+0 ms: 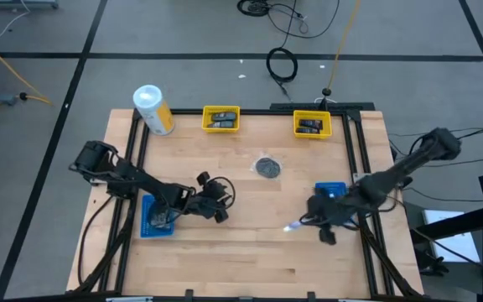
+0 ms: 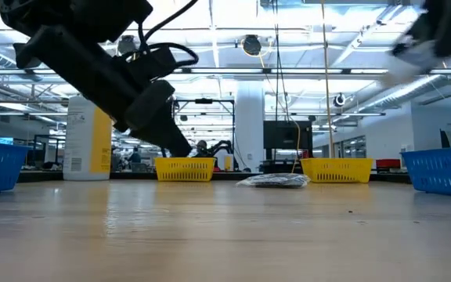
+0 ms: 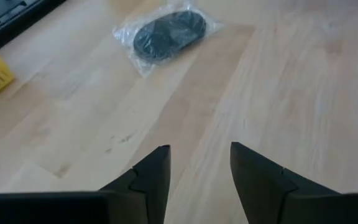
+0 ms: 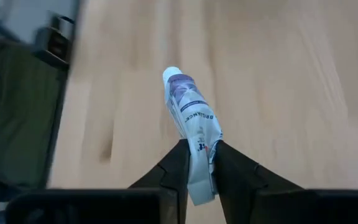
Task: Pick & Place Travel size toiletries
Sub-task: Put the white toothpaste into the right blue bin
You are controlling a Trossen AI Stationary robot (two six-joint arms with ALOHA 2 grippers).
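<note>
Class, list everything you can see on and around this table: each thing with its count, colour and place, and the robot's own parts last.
Canister: one, white-and-yellow, far left corner.
Yellow trays: two, far edge, dark items inside.
Blue trays: two, one near each arm.
Wrapped disc: one, dark in clear wrap, table middle.
Tube: one, white, in the right gripper.
Table: one, pale wood.
Left gripper: open, empty, beside the left blue tray.
Right gripper: shut on the tube, near the right blue tray.

Wood table [image 1: 250, 252] mid-frame: white-yellow canister [image 1: 153, 110] upper left, two yellow trays [image 1: 220, 118] along top edge, wrapped dark disc [image 1: 267, 167] at centre, blue trays [image 1: 158, 220] by each arm, right gripper [image 1: 309, 220] w/ white tube [image 1: 293, 226] lower right.
</note>
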